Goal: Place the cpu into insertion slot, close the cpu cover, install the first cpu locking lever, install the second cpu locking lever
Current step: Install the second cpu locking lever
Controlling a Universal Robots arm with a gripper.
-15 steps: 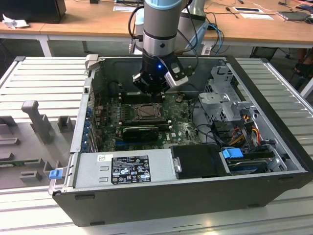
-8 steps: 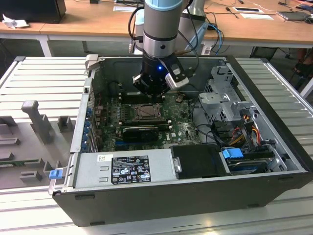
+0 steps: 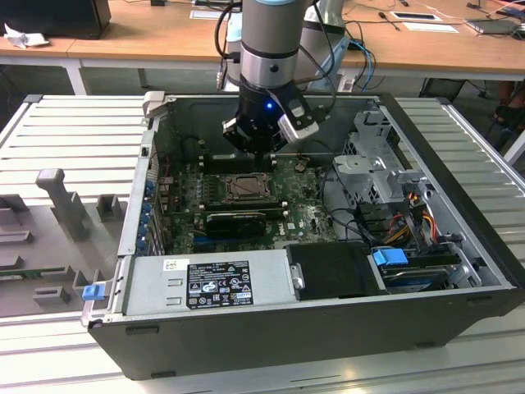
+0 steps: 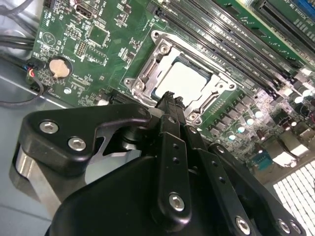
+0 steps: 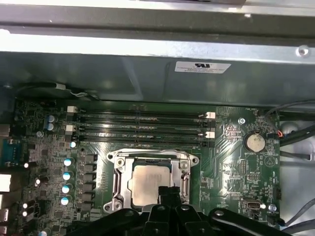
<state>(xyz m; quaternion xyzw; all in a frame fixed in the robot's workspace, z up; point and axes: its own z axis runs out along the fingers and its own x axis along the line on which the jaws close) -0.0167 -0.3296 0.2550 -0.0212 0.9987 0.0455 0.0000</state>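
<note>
- An open computer case (image 3: 459, 271) lies on its side on a ribbed metal table (image 3: 74, 131), with the arm reaching down into it from above.
- Inside the case, a green circuit board (image 3: 308, 215) covers the floor; a grey power supply box (image 3: 213, 283) with a label sits along the case's near edge, and a metal drive cage (image 3: 373, 160) with coloured cables fills the side at the exterior view's right.
- The insertion slot (image 5: 150, 182) sits in the board beside the long black memory slots (image 5: 142, 129), which run along the side of the socket towards the case wall.
- The cpu (image 5: 150, 183) lies flat in the insertion slot, its pale silver face up; in the second wrist view it (image 4: 183, 81) shows square within the socket.
- The cpu cover (image 5: 118, 184) lies down around the cpu as a silver frame, with the chip's face visible through the cut-out.
- A round coin battery (image 5: 255, 142) sits on the board well apart from the socket, towards the board's corner.
- The hand (image 4: 170, 101) hangs just above the socket's edge, its black fingers (image 4: 172, 128) drawn together to a narrow tip with nothing between them.
- In the first wrist view the tip of the hand (image 5: 167, 191) overlaps the edge of the cpu; I cannot tell whether it touches.
</note>
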